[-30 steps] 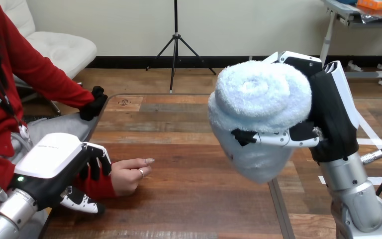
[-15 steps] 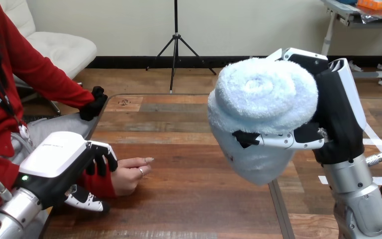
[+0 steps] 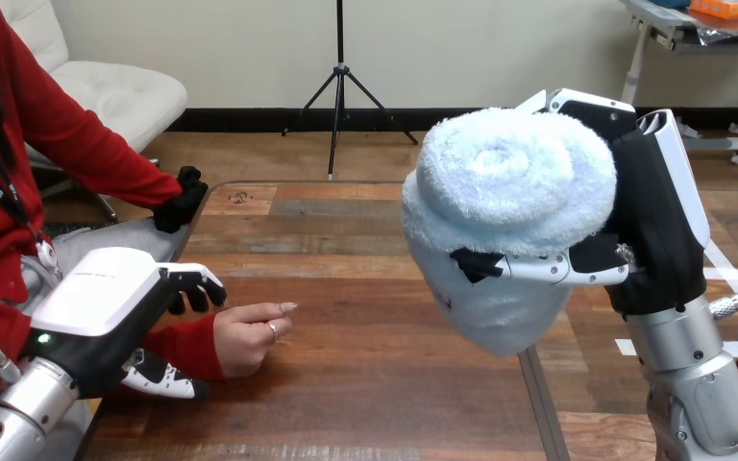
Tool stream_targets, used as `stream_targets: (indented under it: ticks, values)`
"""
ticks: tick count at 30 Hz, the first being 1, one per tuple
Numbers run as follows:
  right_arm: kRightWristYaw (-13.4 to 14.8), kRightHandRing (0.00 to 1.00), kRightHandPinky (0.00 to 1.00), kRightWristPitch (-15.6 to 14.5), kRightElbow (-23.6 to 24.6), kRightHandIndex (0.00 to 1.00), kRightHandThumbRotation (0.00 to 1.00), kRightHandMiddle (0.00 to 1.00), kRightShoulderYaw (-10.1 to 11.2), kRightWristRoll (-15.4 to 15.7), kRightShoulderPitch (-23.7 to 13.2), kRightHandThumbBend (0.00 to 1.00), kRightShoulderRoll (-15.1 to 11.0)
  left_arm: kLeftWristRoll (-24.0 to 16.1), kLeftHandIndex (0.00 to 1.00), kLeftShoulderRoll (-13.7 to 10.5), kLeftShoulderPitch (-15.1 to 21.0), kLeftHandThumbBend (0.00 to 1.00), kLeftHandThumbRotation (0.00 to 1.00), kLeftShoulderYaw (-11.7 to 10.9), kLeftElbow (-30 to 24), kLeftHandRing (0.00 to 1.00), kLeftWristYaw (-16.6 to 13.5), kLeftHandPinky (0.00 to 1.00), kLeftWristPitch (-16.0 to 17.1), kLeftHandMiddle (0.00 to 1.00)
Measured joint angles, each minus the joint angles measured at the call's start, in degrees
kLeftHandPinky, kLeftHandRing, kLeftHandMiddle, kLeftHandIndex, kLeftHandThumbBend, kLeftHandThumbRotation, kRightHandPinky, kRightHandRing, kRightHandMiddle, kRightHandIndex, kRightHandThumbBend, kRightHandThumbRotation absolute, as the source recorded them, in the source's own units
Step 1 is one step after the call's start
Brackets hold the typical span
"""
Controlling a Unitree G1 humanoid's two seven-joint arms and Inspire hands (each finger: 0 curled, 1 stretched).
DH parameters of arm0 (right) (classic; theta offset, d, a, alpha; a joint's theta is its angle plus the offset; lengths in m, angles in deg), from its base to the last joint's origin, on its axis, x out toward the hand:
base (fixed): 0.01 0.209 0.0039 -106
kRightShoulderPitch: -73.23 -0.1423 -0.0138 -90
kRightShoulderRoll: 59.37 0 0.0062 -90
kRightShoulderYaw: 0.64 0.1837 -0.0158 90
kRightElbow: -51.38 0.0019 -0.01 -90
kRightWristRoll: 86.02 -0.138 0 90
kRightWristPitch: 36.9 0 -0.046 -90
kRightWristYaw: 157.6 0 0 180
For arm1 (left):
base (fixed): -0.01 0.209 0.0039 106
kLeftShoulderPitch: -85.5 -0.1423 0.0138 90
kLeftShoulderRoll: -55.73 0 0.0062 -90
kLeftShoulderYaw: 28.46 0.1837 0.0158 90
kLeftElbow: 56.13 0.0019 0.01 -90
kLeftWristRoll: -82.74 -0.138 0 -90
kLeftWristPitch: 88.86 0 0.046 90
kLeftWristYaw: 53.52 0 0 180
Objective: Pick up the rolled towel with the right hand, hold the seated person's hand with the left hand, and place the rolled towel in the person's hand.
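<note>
Head view: the right hand (image 3: 653, 221) clasps a pale blue rolled towel (image 3: 509, 192), raised above the wooden table (image 3: 365, 384) near its right edge. At the left edge, the person's hand (image 3: 250, 336) rests on the wood. The left hand (image 3: 106, 298) straddles the person's red sleeve (image 3: 184, 346); whether it grips cannot be told.
</note>
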Motion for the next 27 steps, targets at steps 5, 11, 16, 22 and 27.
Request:
stream_targets:
  ticks: [5, 11, 16, 22, 27]
  values:
    - [0.0, 0.07, 0.04, -0.1, 0.0, 0.08, 0.00, 0.10, 0.2, 0.0, 0.0, 0.56, 0.0, -0.5, 0.74, 0.0, 0.0, 1.00, 0.11, 0.0, -0.3, 0.71, 0.0, 0.64, -1.5, 0.73]
    - [0.0, 0.07, 0.04, -0.4, 0.0, 0.08, 0.00, 0.10, 0.4, 0.1, 0.0, 0.56, 0.0, -1.1, 0.78, 0.0, 0.0, 1.00, 0.15, 0.0, -0.2, 0.74, -0.7, 0.67, -2.3, 0.77]
    - [-0.5, 0.06, 0.04, -0.8, 0.0, 0.08, 0.00, 0.10, 0.4, -0.4, 0.0, 0.55, 0.0, -1.3, 0.80, 0.0, 0.0, 1.00, 0.17, 0.2, -0.1, 0.75, -1.7, 0.68, -2.9, 0.79]
    - [-0.6, 0.06, 0.03, -0.8, 0.0, 0.08, 0.00, 0.10, 0.6, -0.3, 0.0, 0.56, 0.0, -2.2, 0.82, 0.0, 0.1, 1.00, 0.22, 0.8, 0.9, 0.77, -4.6, 0.73, -3.1, 0.81]
    - [-0.6, 0.06, 0.03, -0.8, -0.1, 0.08, 0.00, 0.10, 0.8, -0.2, 0.0, 0.56, 0.0, -3.3, 0.83, 0.0, 0.7, 1.00, 0.25, 1.7, 3.0, 0.79, -6.8, 0.76, -3.1, 0.82]
